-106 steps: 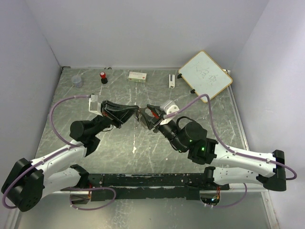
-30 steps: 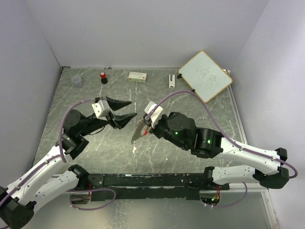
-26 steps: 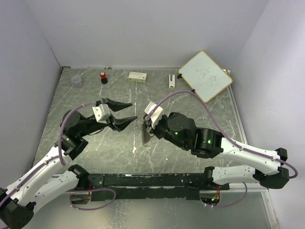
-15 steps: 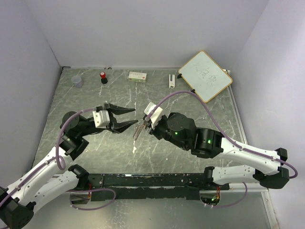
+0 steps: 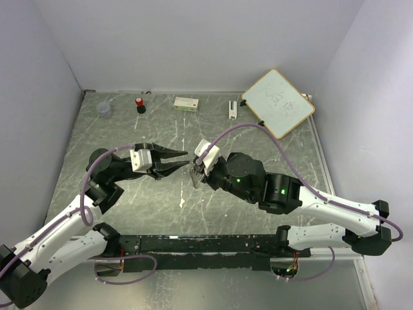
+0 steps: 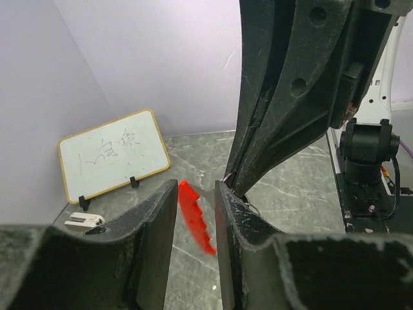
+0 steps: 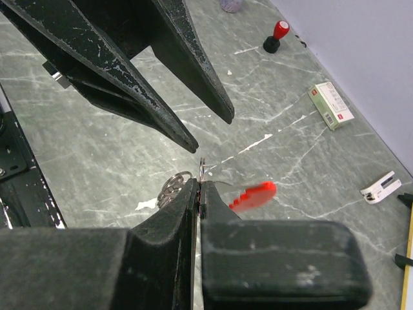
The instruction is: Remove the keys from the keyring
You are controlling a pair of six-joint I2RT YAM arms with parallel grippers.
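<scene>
- The right end effector (image 5: 196, 169) is closed on the keys (image 5: 193, 177). It holds the bunch in the air over the middle of the counter (image 5: 168, 129), with the blades hanging below its tips.
- In the right wrist view the ring (image 7: 173, 186) juts out on one side of the shut fingers (image 7: 174, 219). A blurred red key (image 7: 253, 194) shows on the other side.
- The left end effector (image 5: 186, 159) is open and holds nothing. Its tips point at the bunch from just beside it.
- In the left wrist view the red key lines up with the gap between the left fingers. Whether it sits inside the gap or beyond it cannot be told.
- The step in hand looks like the left arm lining up to take one key. No key appears to be off the ring yet.
- To do it well, the left arm should ease in until a single blade lies deep in the gap. It should then close on the flat faces, not the toothed edge.
- The right arm should hold steady so the ring does not swing away.
- Catching two keys, or pinching the ring too, would likely jam the pull.
- Once gripped, the key probably has to be worked round the ring's coil, not pulled straight off.
</scene>
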